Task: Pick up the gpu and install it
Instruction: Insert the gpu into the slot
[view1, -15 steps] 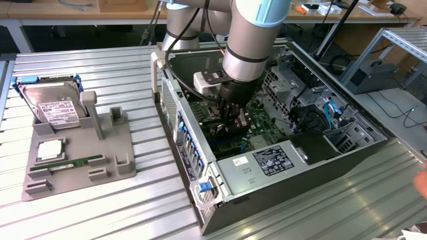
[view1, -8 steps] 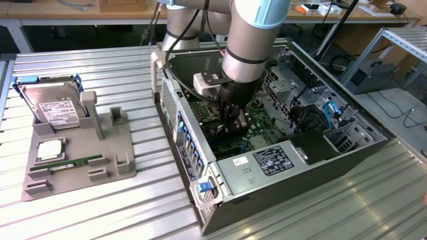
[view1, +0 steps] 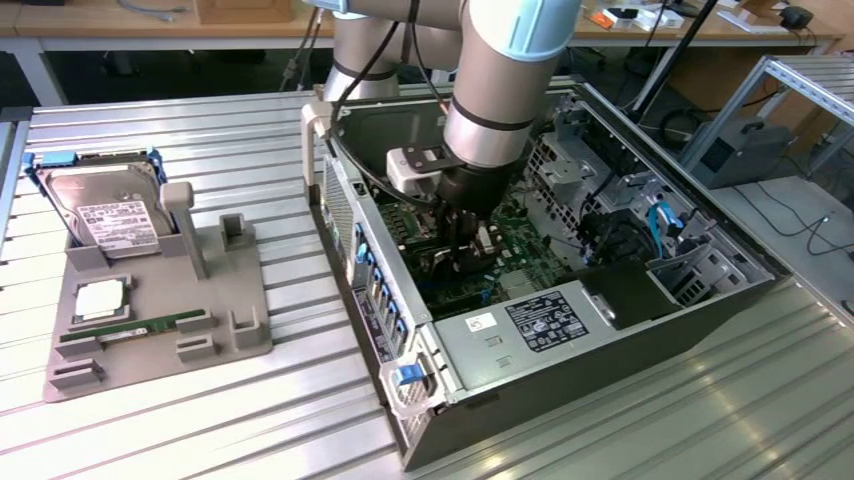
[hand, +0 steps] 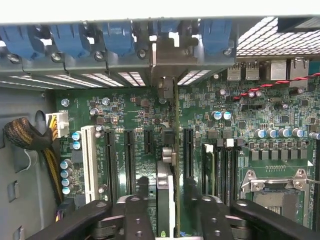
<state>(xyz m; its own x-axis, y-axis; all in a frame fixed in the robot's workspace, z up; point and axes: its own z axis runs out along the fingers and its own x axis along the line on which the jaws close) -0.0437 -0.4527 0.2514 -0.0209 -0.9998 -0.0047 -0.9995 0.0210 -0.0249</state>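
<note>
The gpu (hand: 172, 150) stands on edge in a slot of the green motherboard (hand: 130, 115), seen edge-on as a thin dark card. Its silver bracket (hand: 164, 62) meets the case's rear wall under the blue clips. My gripper (hand: 166, 187) straddles the card's near end, one black finger (hand: 142, 187) on each side, with a small gap between each finger and the card. The jaws are open and hold nothing. In the exterior view my gripper (view1: 461, 240) reaches straight down into the open computer case (view1: 400, 330), and its body hides the card.
A grey holder (view1: 160, 340) on the exterior view's left carries a hard drive (view1: 114, 215), a processor chip (view1: 100, 300) and a green memory stick (view1: 140, 328). Inside the case are the power supply (view1: 547, 320), drive bays (view1: 681, 260), a cable bundle (hand: 25, 135) and the processor socket (hand: 272, 190).
</note>
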